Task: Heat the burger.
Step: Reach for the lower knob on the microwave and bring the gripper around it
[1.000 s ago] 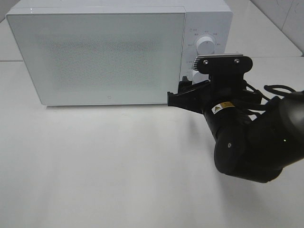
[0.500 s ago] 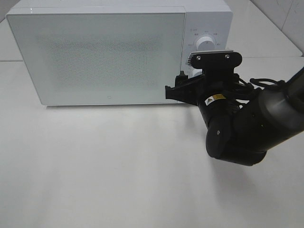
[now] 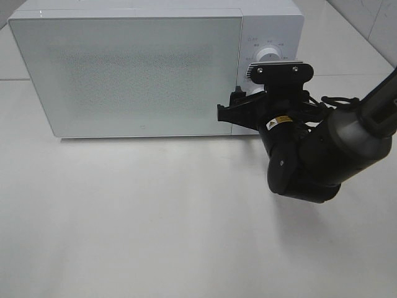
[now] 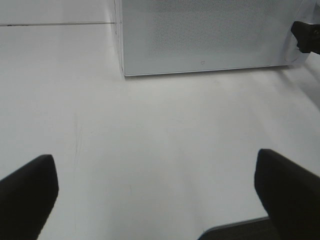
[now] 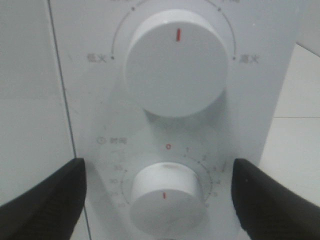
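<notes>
Your right gripper (image 5: 158, 200) is open and empty, centred on the timer knob (image 5: 165, 192), likely to turn it. The microwave (image 3: 124, 68) is shut.

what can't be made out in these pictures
- burger: in no view; the microwave door is shut and nothing shows through it, so whether it is inside cannot be told.
- lower dial: high view, mostly hidden by the right arm; right wrist view, bottom cut off by the edge.
- small lower timer numbers: right wrist view, blurred, unreadable.
- left gripper: left wrist view, only its tips show, rest cut off by the edge.
</notes>
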Robot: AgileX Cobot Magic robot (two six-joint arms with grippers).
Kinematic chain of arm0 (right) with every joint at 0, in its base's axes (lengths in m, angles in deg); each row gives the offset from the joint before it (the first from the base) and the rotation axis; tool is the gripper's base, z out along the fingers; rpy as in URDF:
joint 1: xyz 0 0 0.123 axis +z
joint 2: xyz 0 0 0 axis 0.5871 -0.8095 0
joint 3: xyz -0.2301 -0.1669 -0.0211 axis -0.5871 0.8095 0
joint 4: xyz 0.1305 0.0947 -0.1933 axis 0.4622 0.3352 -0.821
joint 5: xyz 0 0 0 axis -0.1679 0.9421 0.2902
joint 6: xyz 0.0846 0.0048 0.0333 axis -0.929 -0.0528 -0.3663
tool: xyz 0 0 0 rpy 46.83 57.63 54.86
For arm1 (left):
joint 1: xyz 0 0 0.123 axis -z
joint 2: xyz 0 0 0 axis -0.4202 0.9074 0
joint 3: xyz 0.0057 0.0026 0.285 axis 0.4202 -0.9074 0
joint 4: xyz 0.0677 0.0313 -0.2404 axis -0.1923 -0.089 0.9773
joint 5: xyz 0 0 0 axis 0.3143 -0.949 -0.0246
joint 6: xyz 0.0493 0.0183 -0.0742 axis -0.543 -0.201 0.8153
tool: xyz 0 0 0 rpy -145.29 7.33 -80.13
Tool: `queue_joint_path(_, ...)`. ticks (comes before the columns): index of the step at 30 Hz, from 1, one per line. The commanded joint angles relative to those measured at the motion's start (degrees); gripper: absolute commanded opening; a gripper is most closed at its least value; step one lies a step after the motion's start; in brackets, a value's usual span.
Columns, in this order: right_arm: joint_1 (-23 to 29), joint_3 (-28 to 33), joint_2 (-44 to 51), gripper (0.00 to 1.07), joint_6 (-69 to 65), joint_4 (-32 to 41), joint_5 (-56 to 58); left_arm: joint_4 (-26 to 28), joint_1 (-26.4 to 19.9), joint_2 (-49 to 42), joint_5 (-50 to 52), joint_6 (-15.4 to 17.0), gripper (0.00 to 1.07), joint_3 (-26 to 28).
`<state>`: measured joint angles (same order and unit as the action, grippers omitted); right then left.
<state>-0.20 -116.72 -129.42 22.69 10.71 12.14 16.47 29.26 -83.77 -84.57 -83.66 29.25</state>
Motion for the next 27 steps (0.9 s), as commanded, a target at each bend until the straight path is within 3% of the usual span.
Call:
queue_joint_path(1, -0.7, -0.5, -0.4, 0.77, -1.1, -0.6, -0.2, 0.5, -0.1, -0.9, 0.6, 0.2, 1.0, -0.2)
queue_joint_path(27, -0.9, -1.1, -1.4, 0.73, -3.3, -0.7, 0.1, 0.5, -0.1, -0.9, 0.6, 0.2, 1.0, -0.2)
